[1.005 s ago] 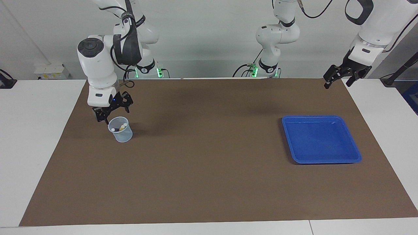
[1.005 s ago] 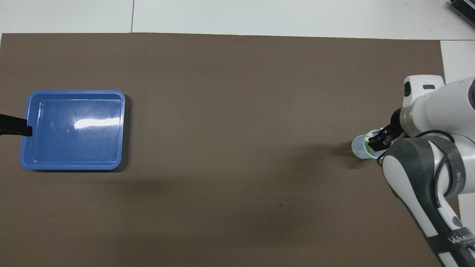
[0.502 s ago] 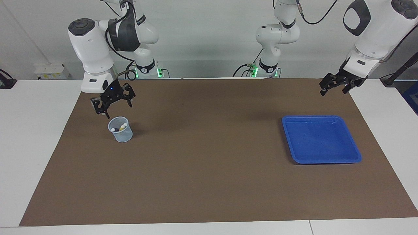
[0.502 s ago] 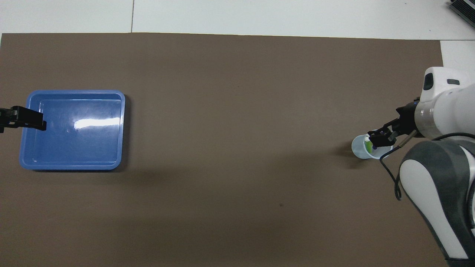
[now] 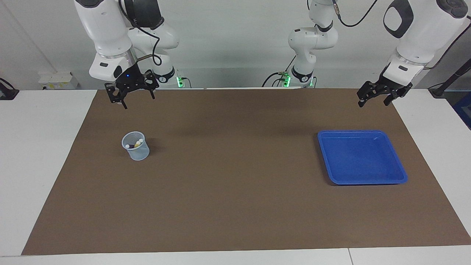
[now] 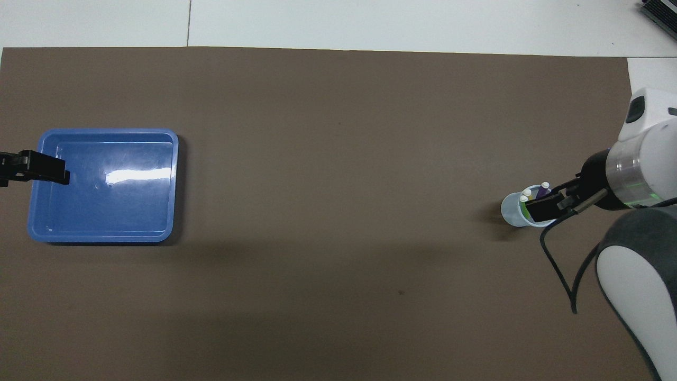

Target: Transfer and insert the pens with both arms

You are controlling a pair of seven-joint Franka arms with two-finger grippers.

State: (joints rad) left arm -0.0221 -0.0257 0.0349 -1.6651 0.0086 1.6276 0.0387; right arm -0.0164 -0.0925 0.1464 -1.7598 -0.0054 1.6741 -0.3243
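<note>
Three slim pale-capped marker pens standing in translucent plastic cup; right gripper and left gripper hanging spread, empty; insertion judged finishing, parking next.

glossy plastic tray — matt brown mat

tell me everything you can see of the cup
The cup is a small, pale bluish, see-through plastic tumbler, wider at the rim than at the base. It stands upright on the brown mat toward the right arm's end of the table. Pens with whitish caps stand inside, leaning on its wall. No gripper touches it.
</note>
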